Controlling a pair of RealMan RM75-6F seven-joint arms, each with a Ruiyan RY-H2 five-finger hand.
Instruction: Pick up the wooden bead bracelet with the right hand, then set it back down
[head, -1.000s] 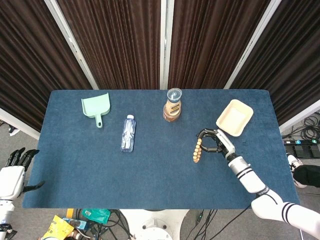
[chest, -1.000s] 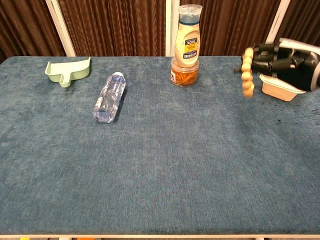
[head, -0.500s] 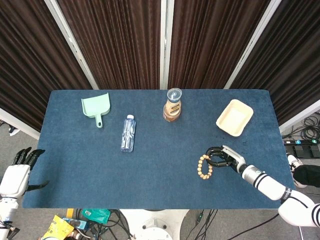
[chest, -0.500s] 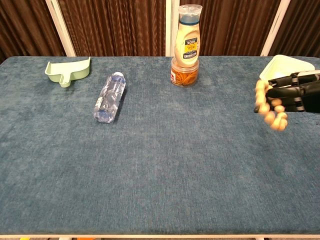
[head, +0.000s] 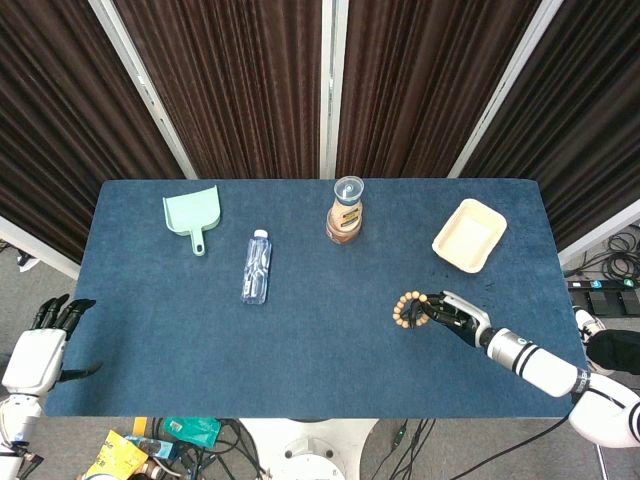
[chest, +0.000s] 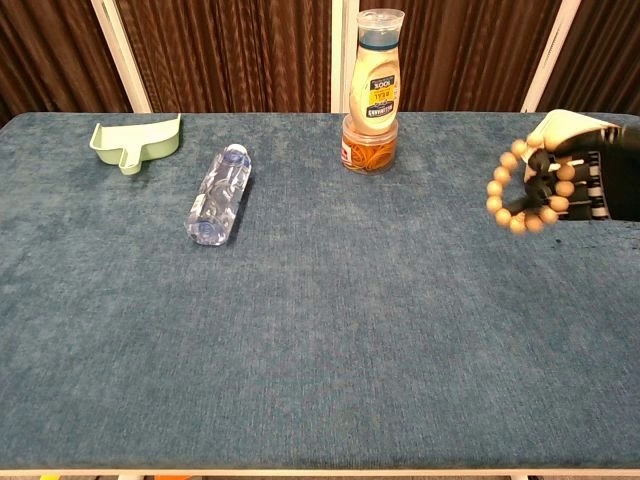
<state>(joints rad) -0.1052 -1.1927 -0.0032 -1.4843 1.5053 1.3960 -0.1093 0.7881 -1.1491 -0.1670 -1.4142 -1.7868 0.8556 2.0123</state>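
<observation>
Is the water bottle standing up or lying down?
Lying down. The water bottle rests on its side on the blue table, its cap pointing toward the curtains, between the green dustpan and the sauce bottle.

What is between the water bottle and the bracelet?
Nothing but bare blue table. The head view shows open cloth from the bottle to the bracelet, which the right hand holds.

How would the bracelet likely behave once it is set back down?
The bracelet is a loop of separate round beads, so it is probably floppy and will slump flat. Strung together, the beads seem unlikely to roll away. The right hand grips it with ease, so it is likely light.
</observation>
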